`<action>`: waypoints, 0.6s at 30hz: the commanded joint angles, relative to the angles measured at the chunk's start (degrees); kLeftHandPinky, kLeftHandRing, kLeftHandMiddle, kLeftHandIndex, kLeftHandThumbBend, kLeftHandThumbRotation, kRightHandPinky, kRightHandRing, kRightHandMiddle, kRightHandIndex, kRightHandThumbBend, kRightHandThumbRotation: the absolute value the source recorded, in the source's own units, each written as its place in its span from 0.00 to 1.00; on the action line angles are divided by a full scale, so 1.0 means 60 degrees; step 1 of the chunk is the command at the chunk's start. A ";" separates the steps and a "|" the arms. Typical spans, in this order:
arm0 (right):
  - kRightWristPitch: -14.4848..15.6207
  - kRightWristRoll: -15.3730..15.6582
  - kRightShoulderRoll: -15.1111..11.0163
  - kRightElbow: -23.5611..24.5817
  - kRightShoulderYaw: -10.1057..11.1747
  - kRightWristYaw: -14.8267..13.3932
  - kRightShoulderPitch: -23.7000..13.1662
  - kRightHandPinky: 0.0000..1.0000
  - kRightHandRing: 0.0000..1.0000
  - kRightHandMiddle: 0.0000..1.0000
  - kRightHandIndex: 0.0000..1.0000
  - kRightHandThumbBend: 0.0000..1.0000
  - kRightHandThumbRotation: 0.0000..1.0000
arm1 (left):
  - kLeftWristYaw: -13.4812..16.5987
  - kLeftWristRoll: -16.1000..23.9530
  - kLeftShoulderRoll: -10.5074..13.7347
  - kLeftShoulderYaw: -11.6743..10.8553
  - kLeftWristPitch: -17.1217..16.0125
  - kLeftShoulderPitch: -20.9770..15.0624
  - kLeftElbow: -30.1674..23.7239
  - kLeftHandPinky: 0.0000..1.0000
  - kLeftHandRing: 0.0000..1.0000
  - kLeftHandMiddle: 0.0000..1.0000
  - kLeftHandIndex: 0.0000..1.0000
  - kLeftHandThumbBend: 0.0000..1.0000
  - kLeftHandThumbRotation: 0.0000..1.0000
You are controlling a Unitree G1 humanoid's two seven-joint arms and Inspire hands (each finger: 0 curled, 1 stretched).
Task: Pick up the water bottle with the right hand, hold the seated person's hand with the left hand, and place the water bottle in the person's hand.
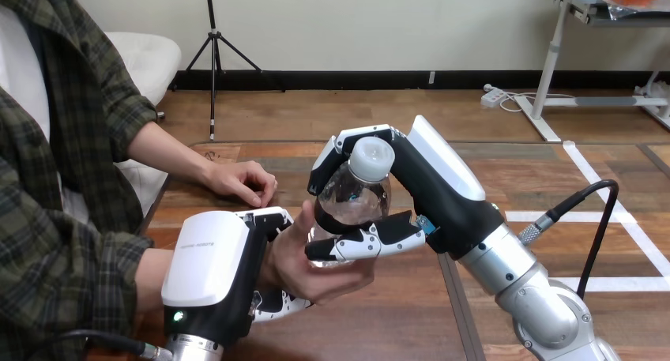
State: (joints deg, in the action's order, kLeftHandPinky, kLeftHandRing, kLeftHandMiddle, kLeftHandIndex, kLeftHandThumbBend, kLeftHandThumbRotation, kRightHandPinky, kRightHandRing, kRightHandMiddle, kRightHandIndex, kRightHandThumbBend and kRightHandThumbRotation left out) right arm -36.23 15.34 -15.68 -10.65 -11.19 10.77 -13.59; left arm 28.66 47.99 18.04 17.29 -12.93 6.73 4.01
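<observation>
Clear, white-capped water bottle [355,193] gripped by right robot hand [441,193]; left robot hand [210,262] clasps person's hand [318,274]

i see my right hand [442,189] curled round the water bottle [353,197], its base down in the person's hand [316,272], which lies upturned. left of the bottle, my left hand [212,258] wraps that wrist.

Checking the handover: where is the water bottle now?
At the head view's centre, the water bottle is gripped in the right hand, its base over the person's lower hand, which the left hand clasps.
</observation>
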 commanded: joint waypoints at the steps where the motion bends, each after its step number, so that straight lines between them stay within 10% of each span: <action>1: -0.0045 -0.0199 -0.0057 0.0386 0.0026 0.0136 -0.0053 0.31 0.34 0.42 0.43 0.74 0.00 | -0.0063 -0.0010 -0.0172 0.0194 -0.0177 -0.0285 -0.0240 0.28 0.33 0.37 0.41 0.85 0.00; 18: -0.0081 -0.0206 0.0033 0.0271 0.0016 0.0098 -0.0128 0.31 0.35 0.43 0.44 0.72 0.00 | -0.0071 -0.0005 -0.0155 0.0166 -0.0160 -0.0328 -0.0204 0.28 0.32 0.37 0.41 0.85 0.00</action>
State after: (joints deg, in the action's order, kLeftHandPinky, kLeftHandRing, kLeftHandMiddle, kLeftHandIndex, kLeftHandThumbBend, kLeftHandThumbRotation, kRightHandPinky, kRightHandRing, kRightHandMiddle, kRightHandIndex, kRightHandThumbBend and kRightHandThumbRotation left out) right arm -36.11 15.23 -15.53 -10.48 -11.19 10.92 -13.57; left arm 28.60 48.02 18.06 17.29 -12.93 6.74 4.01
